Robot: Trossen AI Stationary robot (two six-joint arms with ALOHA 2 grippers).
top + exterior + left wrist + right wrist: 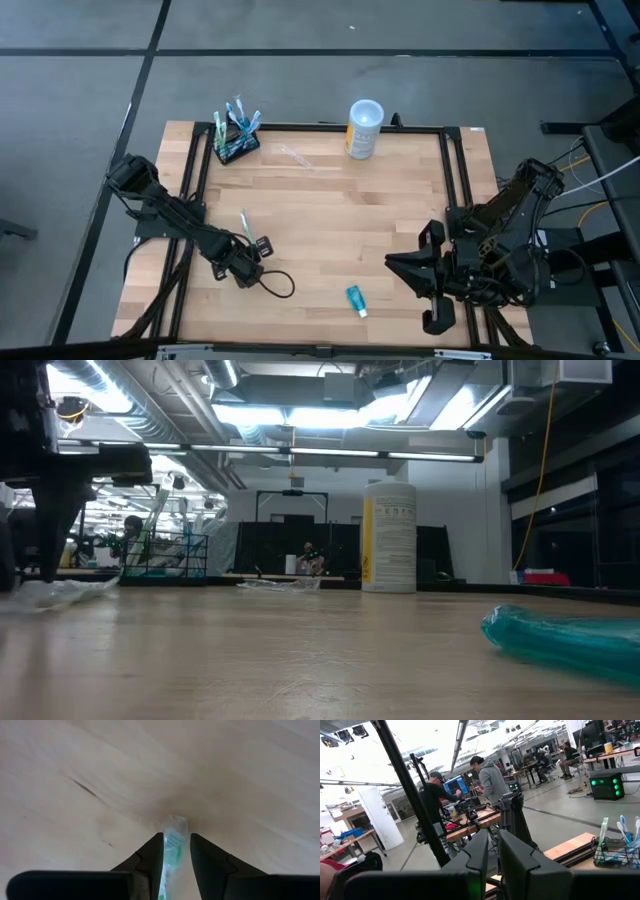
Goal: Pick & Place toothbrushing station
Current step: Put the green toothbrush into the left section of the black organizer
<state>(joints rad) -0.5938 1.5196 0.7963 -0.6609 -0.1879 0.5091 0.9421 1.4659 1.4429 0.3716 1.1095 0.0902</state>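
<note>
The wooden bench (330, 230) carries everything, framed by black rails. At its far edge stands the white-and-yellow cup (364, 129), and near the far left corner sits the toothbrushing station (236, 146), a small black holder with several brushes already upright in it. Over the near left part of the bench the left end effector (247, 268) points down at the wood; its wrist view shows the two fingers (150, 857) closed to a narrow gap around a green toothbrush in clear wrapping (173, 851), whose tip rests on or just above the bench surface. The right end effector (405, 268) waits high over the near right side, fingers nearly pressed together with nothing between them. A small teal tube (356, 299) lies on the bench between the two arms. The step in hand looks like lifting the wrapped brush for the trip to the station. To do it well, the pinch should be firm before rising, since the wrapper looks slippery; lift straight up, keep the brush near vertical, and approach the holder from above so the standing brushes are not knocked.
</note>
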